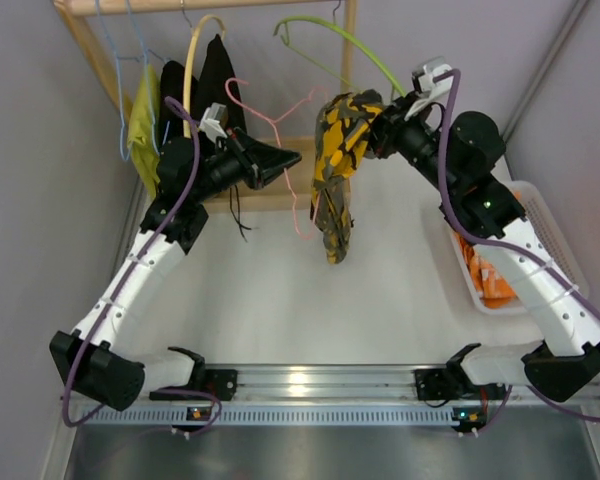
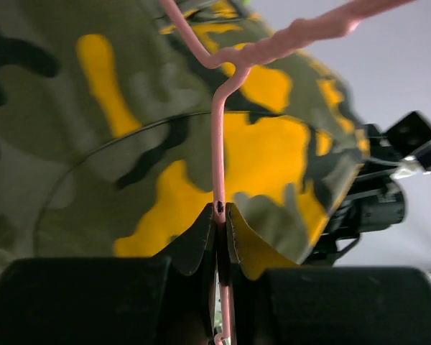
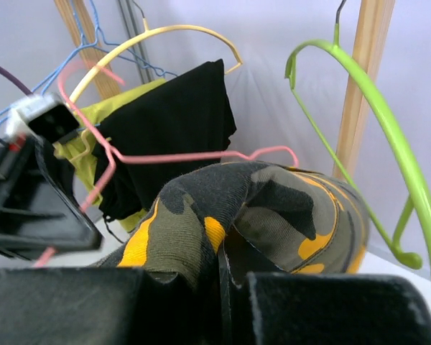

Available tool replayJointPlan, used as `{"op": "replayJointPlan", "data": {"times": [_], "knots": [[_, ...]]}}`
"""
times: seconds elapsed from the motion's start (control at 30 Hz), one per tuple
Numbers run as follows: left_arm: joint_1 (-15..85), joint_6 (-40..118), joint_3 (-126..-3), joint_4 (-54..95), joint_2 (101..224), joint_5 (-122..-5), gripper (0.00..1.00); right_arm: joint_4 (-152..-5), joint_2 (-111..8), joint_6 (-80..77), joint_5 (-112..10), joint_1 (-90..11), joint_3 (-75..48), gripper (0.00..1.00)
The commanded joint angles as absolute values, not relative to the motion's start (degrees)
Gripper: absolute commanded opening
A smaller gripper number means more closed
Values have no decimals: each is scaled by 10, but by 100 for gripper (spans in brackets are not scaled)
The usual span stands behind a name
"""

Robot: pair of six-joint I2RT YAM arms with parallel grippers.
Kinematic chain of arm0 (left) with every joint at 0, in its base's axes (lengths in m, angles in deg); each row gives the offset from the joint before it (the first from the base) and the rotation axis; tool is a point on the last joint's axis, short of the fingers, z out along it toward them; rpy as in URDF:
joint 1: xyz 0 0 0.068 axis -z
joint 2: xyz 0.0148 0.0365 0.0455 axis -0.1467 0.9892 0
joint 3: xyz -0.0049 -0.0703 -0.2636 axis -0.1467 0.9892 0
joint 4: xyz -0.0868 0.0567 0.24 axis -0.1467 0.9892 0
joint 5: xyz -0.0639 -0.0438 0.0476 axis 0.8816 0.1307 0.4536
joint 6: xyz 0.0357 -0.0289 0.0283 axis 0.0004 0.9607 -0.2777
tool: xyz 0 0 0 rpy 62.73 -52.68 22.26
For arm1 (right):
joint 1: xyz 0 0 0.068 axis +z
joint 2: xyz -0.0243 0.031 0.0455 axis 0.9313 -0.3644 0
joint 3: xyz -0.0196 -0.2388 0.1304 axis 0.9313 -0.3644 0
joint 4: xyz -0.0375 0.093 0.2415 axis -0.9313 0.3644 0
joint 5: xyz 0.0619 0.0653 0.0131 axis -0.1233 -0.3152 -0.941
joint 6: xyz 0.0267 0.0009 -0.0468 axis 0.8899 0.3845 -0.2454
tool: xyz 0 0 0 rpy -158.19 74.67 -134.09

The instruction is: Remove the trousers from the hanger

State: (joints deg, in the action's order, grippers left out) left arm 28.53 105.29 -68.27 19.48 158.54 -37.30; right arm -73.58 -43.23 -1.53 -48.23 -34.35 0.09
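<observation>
The camouflage trousers (image 1: 332, 170) hang in the air at the middle back, bunched at the top. My right gripper (image 1: 376, 126) is shut on their upper fabric, as the right wrist view (image 3: 223, 248) shows with the cloth (image 3: 287, 208) draped over the jaws. The thin pale-pink hanger (image 1: 272, 120) sits just left of the trousers. My left gripper (image 1: 292, 160) is shut on its wire (image 2: 218, 165), pinched between the fingertips (image 2: 220, 219). The trousers (image 2: 129, 122) fill the space behind the wire. In the right wrist view the pink wire (image 3: 194, 156) runs across behind the trousers' top.
A wooden rack (image 1: 90, 45) at the back carries blue wire hangers (image 1: 115, 60), a yellow hanger (image 3: 165, 32) with a black garment (image 3: 179, 122), a yellow-green garment (image 1: 143, 125) and a lime-green hanger (image 3: 373, 93). A white basket (image 1: 550, 225) with orange cloth stands at the right.
</observation>
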Motion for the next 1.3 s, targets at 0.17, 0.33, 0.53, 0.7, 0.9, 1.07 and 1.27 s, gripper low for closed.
{"op": "replayJointPlan", "data": {"times": [0.17, 0.33, 0.53, 0.7, 0.9, 1.07, 1.27], "knots": [[288, 1010, -596, 130, 1537, -372, 0, -840, -419, 34, -522, -350, 126, 0], [288, 1000, -563, 130, 1529, -374, 0, -847, -421, 48, -533, -351, 163, 0], [288, 987, -532, 150, 1526, -382, 0, -867, -427, 62, -536, -350, 214, 0], [287, 964, -505, 163, 1520, -391, 0, -890, -431, 50, -521, -350, 253, 0], [287, 940, -473, 182, 1510, -397, 0, -934, -406, 13, -468, -351, 253, 0], [287, 932, -450, 191, 1507, -399, 0, -951, -394, -11, -438, -351, 272, 0], [287, 921, -433, 198, 1505, -401, 0, -949, -376, -60, -405, -356, 298, 0]]}}
